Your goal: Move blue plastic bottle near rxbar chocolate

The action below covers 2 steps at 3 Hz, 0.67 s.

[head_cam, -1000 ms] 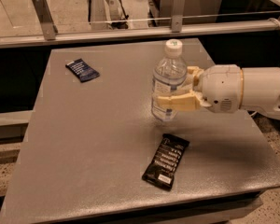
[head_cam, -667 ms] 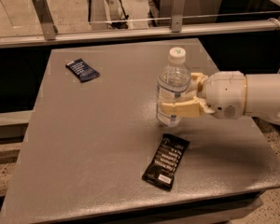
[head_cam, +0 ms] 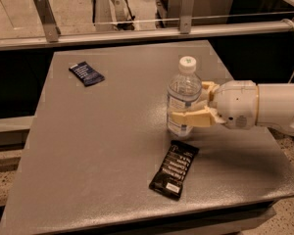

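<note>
Since the bottle (head_cam: 183,89) stands upright just behind the far end of the black snack bar (head_cam: 174,169), close but apart, placement looks nearly complete. Cannot tell if its base rests on the table (head_cam: 98,146). The gripper (head_cam: 188,105) reaches in from the right, jaws opening around the bottle's lower half, one finger in front, one behind; the low hold probably steadied it. A blue wrapper (head_cam: 86,73) lies well apart.

One blue plastic bottle (head_cam: 183,98); one rxbar chocolate (head_cam: 174,169); one dark blue wrapper (head_cam: 86,73); one hand (head_cam: 187,105) releasing bottle; one table (head_cam: 108,146)
</note>
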### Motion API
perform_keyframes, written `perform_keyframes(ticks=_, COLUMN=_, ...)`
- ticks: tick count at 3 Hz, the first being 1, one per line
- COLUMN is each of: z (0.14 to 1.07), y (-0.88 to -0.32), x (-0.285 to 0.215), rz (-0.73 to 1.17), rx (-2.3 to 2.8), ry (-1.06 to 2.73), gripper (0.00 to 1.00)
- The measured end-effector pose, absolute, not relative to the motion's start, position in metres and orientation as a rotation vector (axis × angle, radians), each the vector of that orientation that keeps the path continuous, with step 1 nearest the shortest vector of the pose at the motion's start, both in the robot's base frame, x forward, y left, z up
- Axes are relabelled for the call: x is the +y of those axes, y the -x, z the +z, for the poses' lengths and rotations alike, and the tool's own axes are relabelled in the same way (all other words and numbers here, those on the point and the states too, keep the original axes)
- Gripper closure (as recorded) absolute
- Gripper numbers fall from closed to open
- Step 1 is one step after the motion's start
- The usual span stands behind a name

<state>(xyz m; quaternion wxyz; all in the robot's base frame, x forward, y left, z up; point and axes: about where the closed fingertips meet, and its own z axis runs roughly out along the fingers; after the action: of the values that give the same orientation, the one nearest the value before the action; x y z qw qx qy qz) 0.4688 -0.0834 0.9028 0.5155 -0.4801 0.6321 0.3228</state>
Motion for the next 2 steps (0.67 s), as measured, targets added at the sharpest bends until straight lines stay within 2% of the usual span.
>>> perform_keyframes(ticks=2, z=0.8911, y=-0.4629, x=-0.0941, rz=0.772, rx=1.55, ry=1.139, gripper=0.35)
